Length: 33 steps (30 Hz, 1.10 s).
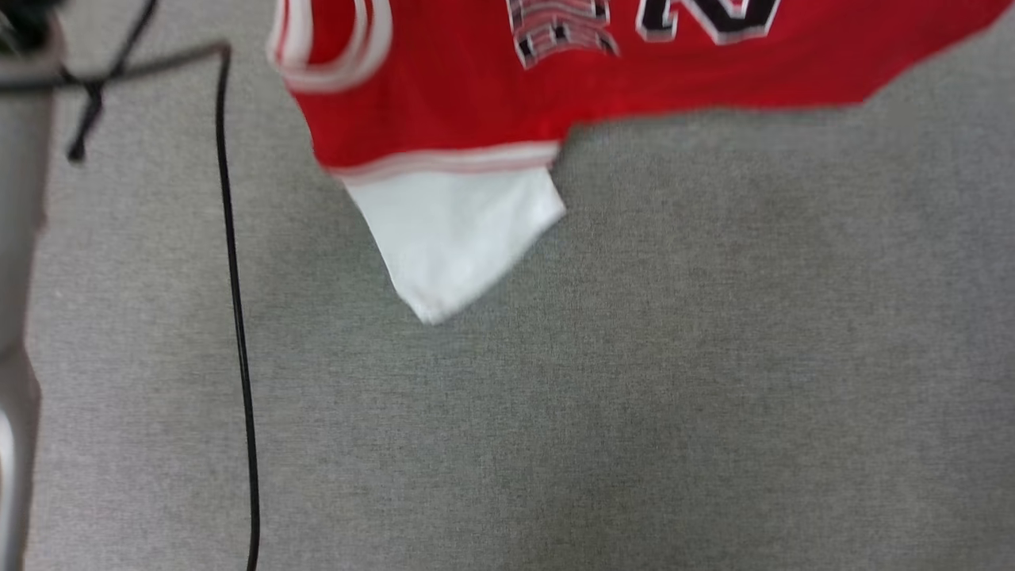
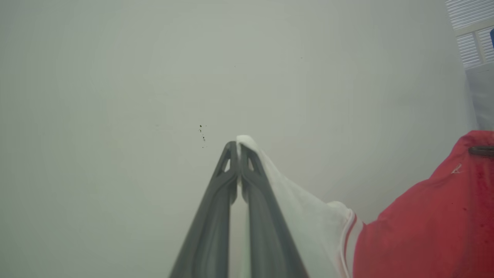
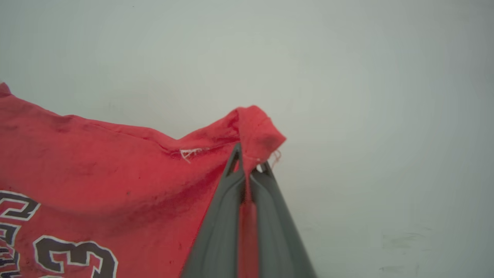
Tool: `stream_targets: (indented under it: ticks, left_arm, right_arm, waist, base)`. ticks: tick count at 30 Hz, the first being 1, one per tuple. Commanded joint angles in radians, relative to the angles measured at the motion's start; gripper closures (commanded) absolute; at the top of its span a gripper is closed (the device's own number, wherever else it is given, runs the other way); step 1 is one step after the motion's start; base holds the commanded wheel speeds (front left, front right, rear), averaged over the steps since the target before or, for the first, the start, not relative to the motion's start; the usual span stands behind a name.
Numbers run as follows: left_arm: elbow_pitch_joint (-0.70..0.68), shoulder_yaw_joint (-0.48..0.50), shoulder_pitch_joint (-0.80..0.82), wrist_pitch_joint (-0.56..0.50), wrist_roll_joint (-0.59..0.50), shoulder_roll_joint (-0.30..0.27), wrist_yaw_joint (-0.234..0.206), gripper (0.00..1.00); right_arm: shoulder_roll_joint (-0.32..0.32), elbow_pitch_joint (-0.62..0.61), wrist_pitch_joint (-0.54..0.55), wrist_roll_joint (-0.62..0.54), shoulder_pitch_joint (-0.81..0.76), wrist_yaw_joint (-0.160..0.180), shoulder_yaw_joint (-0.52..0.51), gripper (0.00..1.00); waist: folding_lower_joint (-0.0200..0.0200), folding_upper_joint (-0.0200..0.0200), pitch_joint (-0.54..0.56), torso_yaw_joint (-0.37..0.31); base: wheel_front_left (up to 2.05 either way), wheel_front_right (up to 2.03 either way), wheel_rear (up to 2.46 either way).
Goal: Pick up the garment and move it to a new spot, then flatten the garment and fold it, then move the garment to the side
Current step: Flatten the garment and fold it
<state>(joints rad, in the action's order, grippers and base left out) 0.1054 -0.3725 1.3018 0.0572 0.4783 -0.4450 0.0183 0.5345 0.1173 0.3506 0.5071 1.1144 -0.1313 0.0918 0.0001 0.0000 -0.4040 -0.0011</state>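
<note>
Grey woven surface (image 1: 634, 412) below, pale wall behind.

Item: garment (image 1: 476, 103), red, held aloft between both claws, white sleeve (image 1: 452, 230) dangling.

Left gripper (image 2: 238, 148): pressed tight on the sleeve edge.

Right gripper (image 3: 250, 162): pinching a red corner.

Risks, as I judge: thin pinches may slip and drop one side; the sleeve may land tucked under; the black cable (image 1: 238, 317) could snag.

Writing: dark white-edged numeral (image 3: 73, 255), seemingly a 3; other lettering cut off, unreadable; small white stitched mark (image 3: 189, 153).
</note>
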Motion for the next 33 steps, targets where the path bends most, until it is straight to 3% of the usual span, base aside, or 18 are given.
stream_targets:
  ticks: [1,9,17,24,33]
  left_arm:
    - [0.033,0.002,0.051,0.007,-0.004,0.007,0.012,1.0]
    - [0.25,-0.008,0.35,0.038,-0.018,0.038,0.069,1.0]
    - [0.423,-0.03,0.565,0.071,-0.012,0.042,0.099,1.0]
    - [0.526,-0.071,0.576,0.122,0.016,0.052,0.109,1.0]
    - [0.567,-0.122,0.403,0.189,0.072,0.025,0.111,1.0]
  right_arm:
    - [-0.006,0.026,-0.002,-0.014,0.06,0.001,0.011,1.0]
    - [-0.008,0.204,-0.039,-0.087,0.36,0.001,0.092,1.0]
    - [-0.03,0.383,-0.098,-0.12,0.584,0.001,0.168,1.0]
    - [-0.039,0.519,-0.156,-0.108,0.642,0.001,0.233,1.0]
    - [-0.072,0.647,-0.278,-0.022,0.512,0.001,0.319,1.0]
  waist:
    - [-0.0001,0.0,-0.049,-0.003]
    - [-0.0001,0.0,-0.118,0.005]
    - [-0.0001,0.0,-0.158,0.004]
    - [-0.0001,0.0,-0.203,0.005]
    - [-0.0001,0.0,-0.209,-0.001]
  base:
    - [0.0,0.0,0.0]
    - [0.0,0.0,0.0]
    - [0.0,0.0,0.0]
    - [0.0,0.0,0.0]
    - [0.0,0.0,0.0]
